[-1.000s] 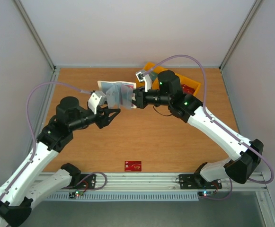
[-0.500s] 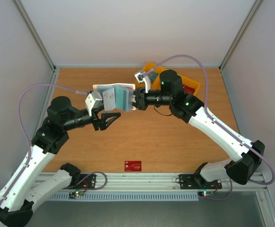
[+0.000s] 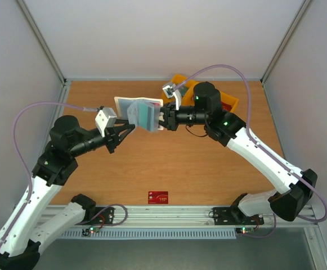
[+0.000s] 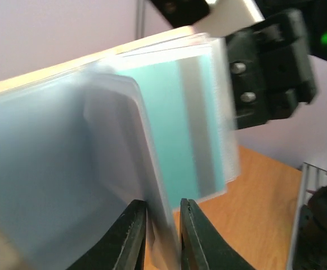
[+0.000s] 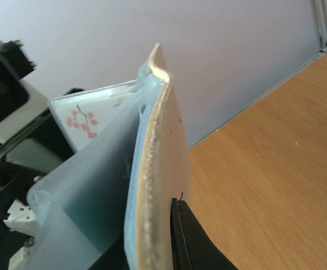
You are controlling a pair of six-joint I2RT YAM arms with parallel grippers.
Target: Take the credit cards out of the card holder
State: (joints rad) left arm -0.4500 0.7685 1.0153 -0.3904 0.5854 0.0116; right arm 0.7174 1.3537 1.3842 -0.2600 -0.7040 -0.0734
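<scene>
The card holder [image 3: 140, 111] hangs open in the air over the back of the table, cream cover outward, with my right gripper [image 3: 163, 120] shut on its right edge. In the right wrist view the cream cover [image 5: 158, 169] is pinched at my right gripper [image 5: 157, 247], and a card with reddish blossom print [image 5: 89, 119] shows behind it. From the left, my left gripper [image 3: 128, 129] meets the holder's lower edge. In the left wrist view my left gripper [image 4: 163, 239] is closing on a pale credit card's [image 4: 115, 146] edge in its clear sleeve. A teal card [image 4: 177, 135] lies beside it.
A red card [image 3: 158, 197] lies flat near the table's front edge. The yellow bin tray [image 3: 229, 103] stands at the back right behind the right arm. Grey walls close in the table on three sides.
My left gripper has been closing on the pale card's edge. The left arm's elbow drew back to the left. The right gripper kept the holder almost still.
</scene>
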